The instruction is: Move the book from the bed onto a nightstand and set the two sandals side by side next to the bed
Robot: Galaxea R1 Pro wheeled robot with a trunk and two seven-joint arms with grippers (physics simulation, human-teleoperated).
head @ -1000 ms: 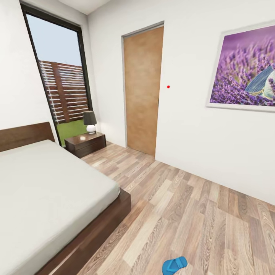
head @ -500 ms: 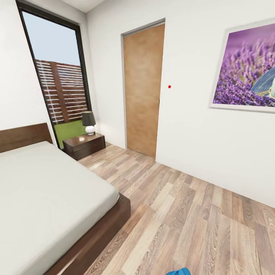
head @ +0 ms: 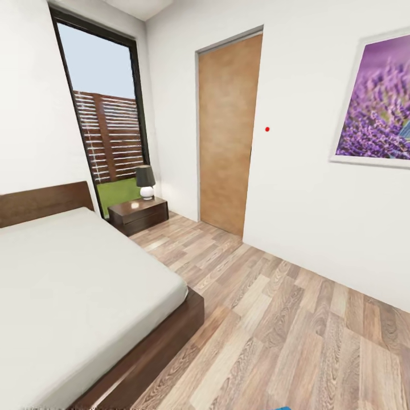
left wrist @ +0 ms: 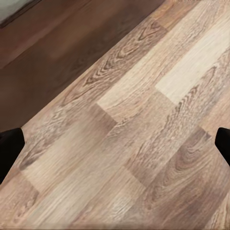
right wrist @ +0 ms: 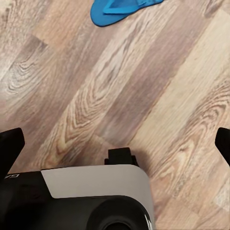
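The bed (head: 74, 285), with a pale mattress and a dark wooden frame, takes up the left of the head view. No book lies on the part of the mattress I can see; the book is out of view. A dark nightstand (head: 138, 215) stands past the bed's far corner by the window. One blue sandal (right wrist: 122, 8) lies on the plank floor ahead of my right gripper (right wrist: 115, 146), which is open and empty. A sliver of that blue sandal (head: 282, 408) shows at the head view's bottom edge. My left gripper (left wrist: 115, 146) is open over bare floor near the bed frame (left wrist: 57, 43).
A small lamp (head: 145, 181) stands on the nightstand. A brown door (head: 228, 136) and a lavender picture (head: 378, 108) are on the right wall, and a tall window (head: 108, 125) is at the back. My base (right wrist: 96, 196) shows in the right wrist view. Open plank floor (head: 273, 319) runs beside the bed.
The whole head view has shifted: door, nightstand and picture sit further right, and the blue sandal has slid almost off the bottom edge. That is camera motion; nothing in the room moved.
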